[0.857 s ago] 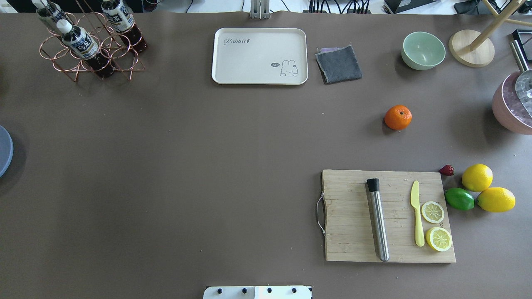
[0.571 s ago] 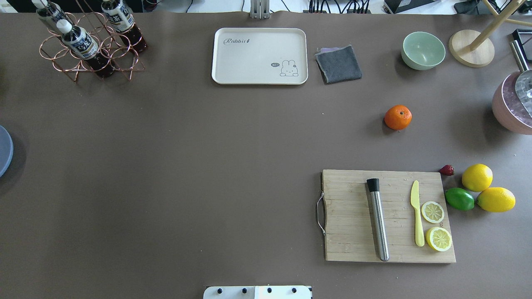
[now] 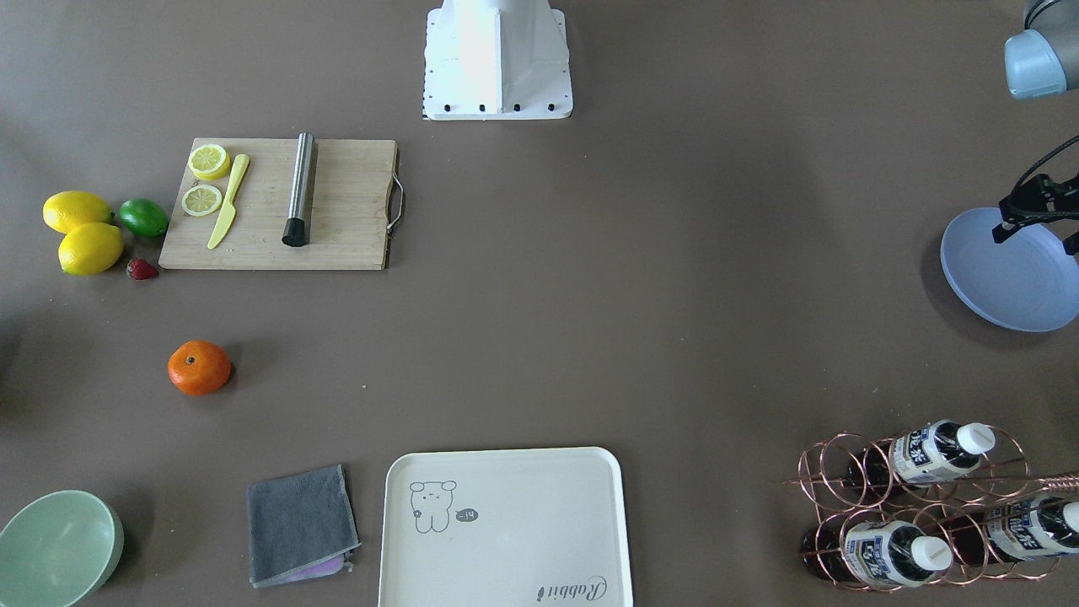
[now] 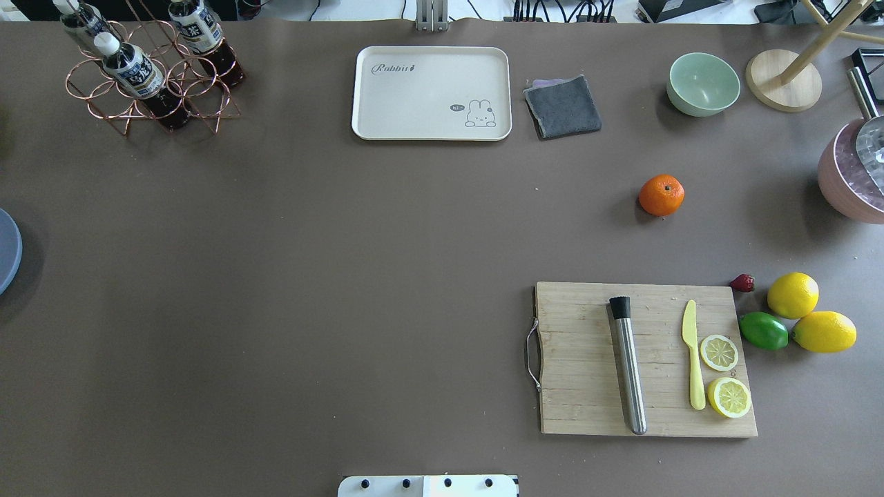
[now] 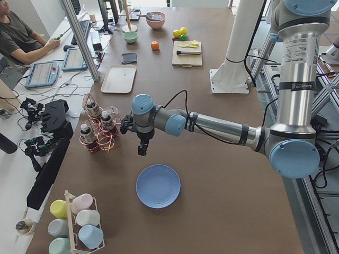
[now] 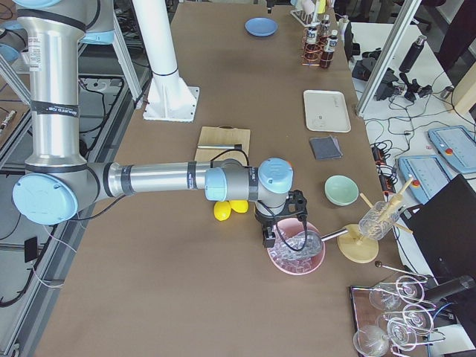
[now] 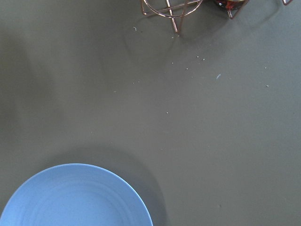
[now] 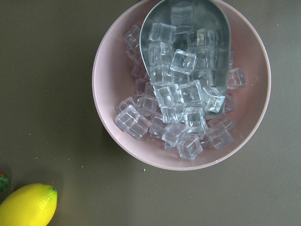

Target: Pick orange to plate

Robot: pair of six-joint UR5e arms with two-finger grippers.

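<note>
Round bright-orange fruit (image 4: pixel 661 195) on brown bench (image 4: pixel 345 276), well apart from round periwinkle-blue plate (image 5: pixel 158 186).
Overhead crops plate, whole in left side view. Pink bowl (image 8: pixel 110 59): ice cubes (image 8: pixel 136 120), metal scoop (image 8: pixel 155 16). Left fingers (image 5: pixel 142 151), right fingers (image 6: pixel 267 239): open.

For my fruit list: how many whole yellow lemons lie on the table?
2. One whole yellow lemon lies beside the small red strawberry, the other beside the oval green lime.

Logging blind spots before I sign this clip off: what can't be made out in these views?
Plate: mostly cut off by the overhead view's left edge.
Bottle labels: print too small to read overhead.
</note>
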